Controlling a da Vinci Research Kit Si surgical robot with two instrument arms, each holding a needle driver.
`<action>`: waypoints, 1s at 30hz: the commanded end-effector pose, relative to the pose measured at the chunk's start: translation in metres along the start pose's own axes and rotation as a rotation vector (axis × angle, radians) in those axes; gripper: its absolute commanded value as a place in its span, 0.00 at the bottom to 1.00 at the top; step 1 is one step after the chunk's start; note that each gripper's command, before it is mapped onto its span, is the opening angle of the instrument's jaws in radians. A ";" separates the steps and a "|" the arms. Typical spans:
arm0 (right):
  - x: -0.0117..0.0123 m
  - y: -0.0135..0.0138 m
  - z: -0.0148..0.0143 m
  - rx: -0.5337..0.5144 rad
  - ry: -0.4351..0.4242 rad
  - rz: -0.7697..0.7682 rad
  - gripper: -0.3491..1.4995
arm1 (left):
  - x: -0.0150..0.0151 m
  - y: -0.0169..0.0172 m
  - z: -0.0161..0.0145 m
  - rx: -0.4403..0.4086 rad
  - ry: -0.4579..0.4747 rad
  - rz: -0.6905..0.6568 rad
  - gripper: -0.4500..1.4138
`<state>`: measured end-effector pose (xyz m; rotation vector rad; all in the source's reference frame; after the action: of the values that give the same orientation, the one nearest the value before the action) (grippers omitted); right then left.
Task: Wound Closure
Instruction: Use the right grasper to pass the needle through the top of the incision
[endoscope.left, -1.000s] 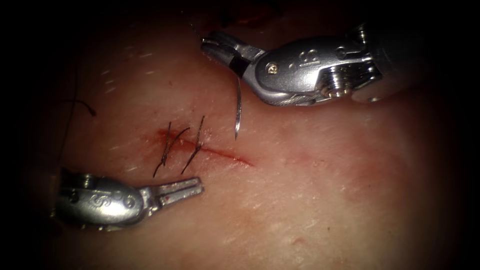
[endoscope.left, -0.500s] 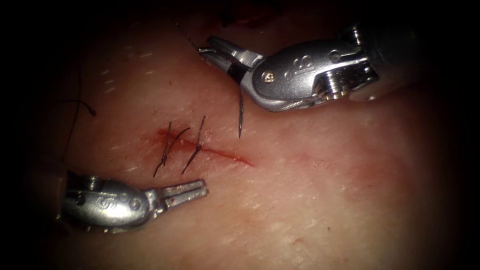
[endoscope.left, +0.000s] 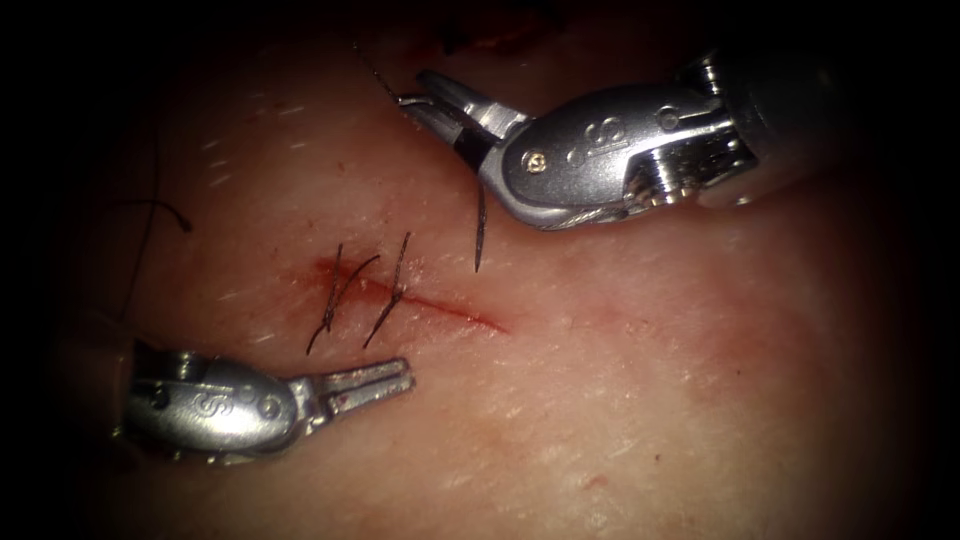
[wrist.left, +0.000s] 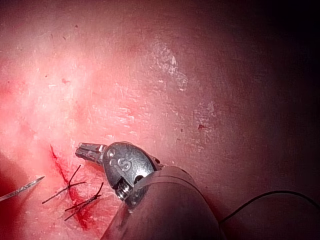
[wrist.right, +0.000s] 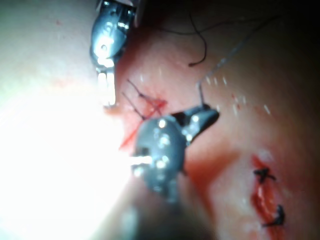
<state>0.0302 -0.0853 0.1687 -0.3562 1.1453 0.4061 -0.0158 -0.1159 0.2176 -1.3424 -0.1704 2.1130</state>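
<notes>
Rotated slightly since a second ago: right tool, upper centre of the endoscope view, clamped on the curved needle near its thread end. Point hanging free above the tissue, just beside the cut's unstitched stretch, no entry yet. Left tool, lower left, closed on nothing, below two stitches. Thread trailing upward. Risk, by judgement: needle twisting in so far-back a grip, tip skating sideways and scoring tissue.

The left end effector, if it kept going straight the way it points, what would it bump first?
Probably nothing soon: the left end effector, holding nothing, points rightward across bare tissue, passing below the cut. Depth is unclear.
</notes>
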 end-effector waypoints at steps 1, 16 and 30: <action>0.0000 -0.0015 0.0003 0.003 -0.001 0.005 0.00 | -0.0003 0.0019 0.0005 -0.004 0.001 -0.007 0.00; -0.0008 -0.0038 -0.0017 -0.052 -0.007 -0.050 0.00 | -0.0003 0.0017 0.0004 -0.005 0.001 -0.007 0.00; -0.0009 -0.0054 -0.0020 -0.041 0.003 -0.046 0.00 | -0.0031 -0.0001 0.0047 0.074 -0.297 -0.123 0.06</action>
<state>0.0302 -0.0899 0.1691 -0.4242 1.1297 0.3856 -0.0177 -0.1150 0.2229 -0.9414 -0.2813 2.1854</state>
